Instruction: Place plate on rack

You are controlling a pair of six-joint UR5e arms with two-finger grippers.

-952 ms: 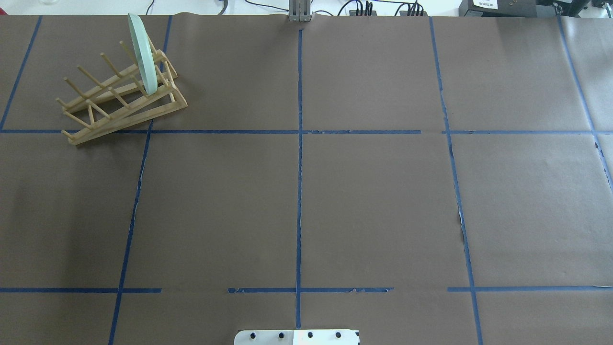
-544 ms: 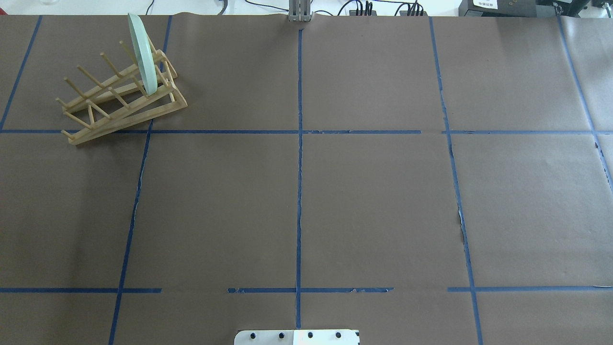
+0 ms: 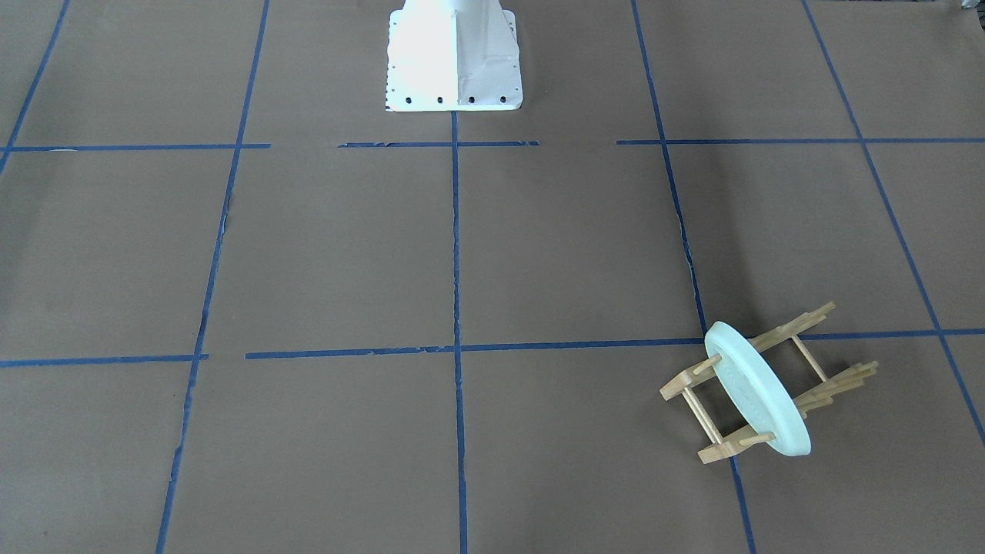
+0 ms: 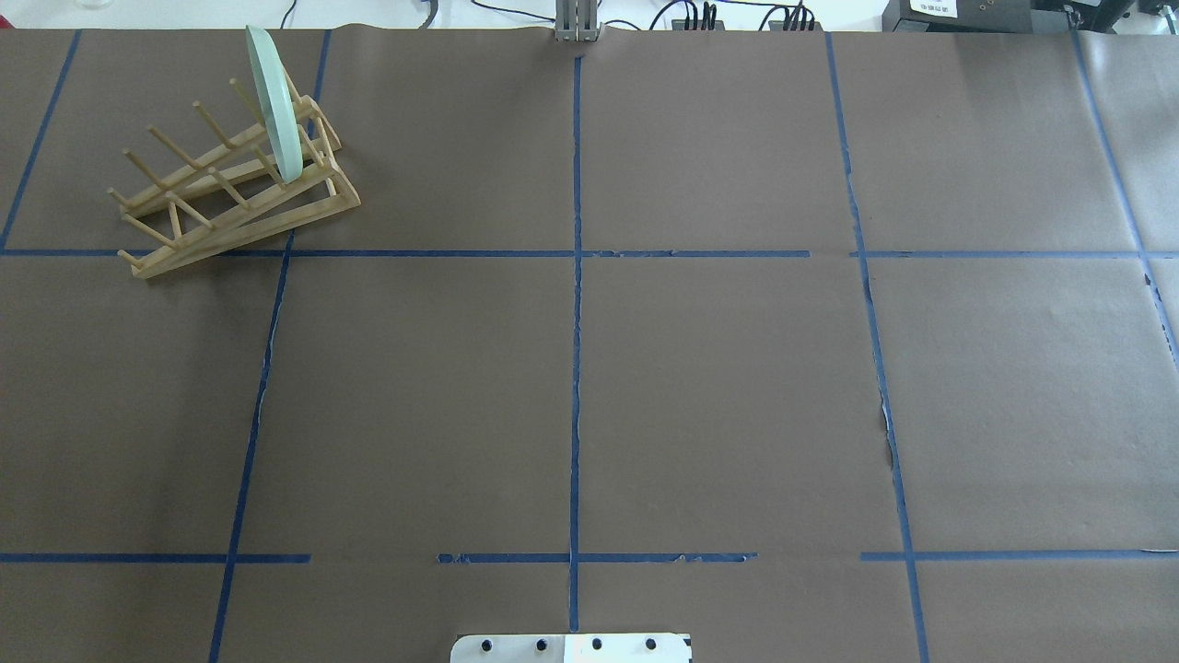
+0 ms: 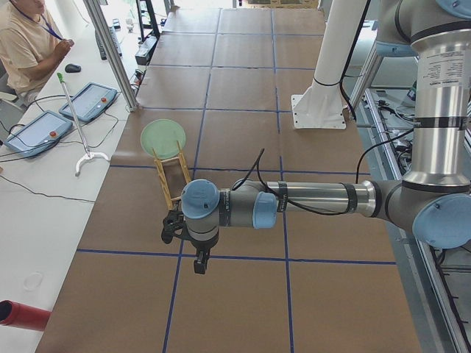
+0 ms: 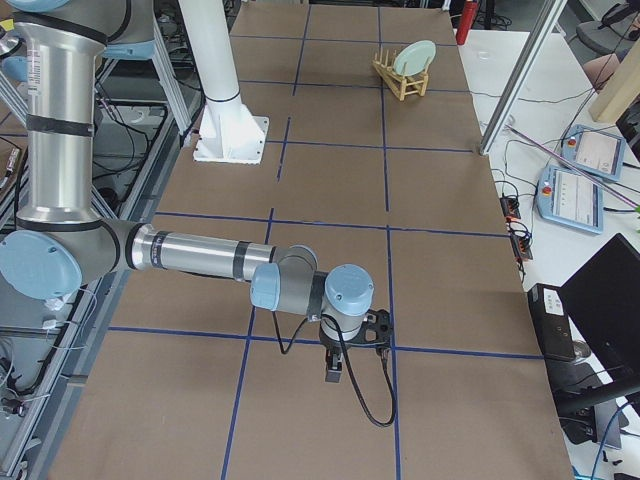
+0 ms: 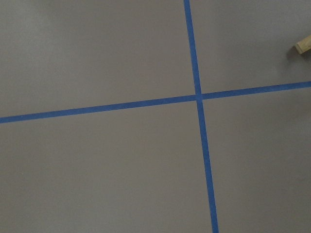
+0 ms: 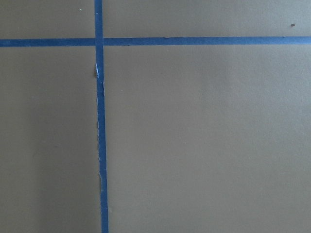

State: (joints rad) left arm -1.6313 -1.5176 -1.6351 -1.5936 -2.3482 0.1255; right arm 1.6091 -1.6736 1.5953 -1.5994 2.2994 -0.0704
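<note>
Metal arms hung over the table's two ends; whether the left gripper (image 5: 175,225) or right gripper (image 6: 372,326) stood wide or narrow could not be told. Near the left one, by the far edge, the rack (image 4: 313,210) ran along the table, with the plate (image 4: 274,101) upright in its farthest slot. The task looked done.

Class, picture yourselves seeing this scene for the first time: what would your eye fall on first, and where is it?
The mint plate standing on edge in the wooden rack, near the table's far left corner in the overhead view, draws the eye first. Next come the blue tape lines gridding the brown table, and, in the side views, the left arm and right arm stretched out over it.
</note>
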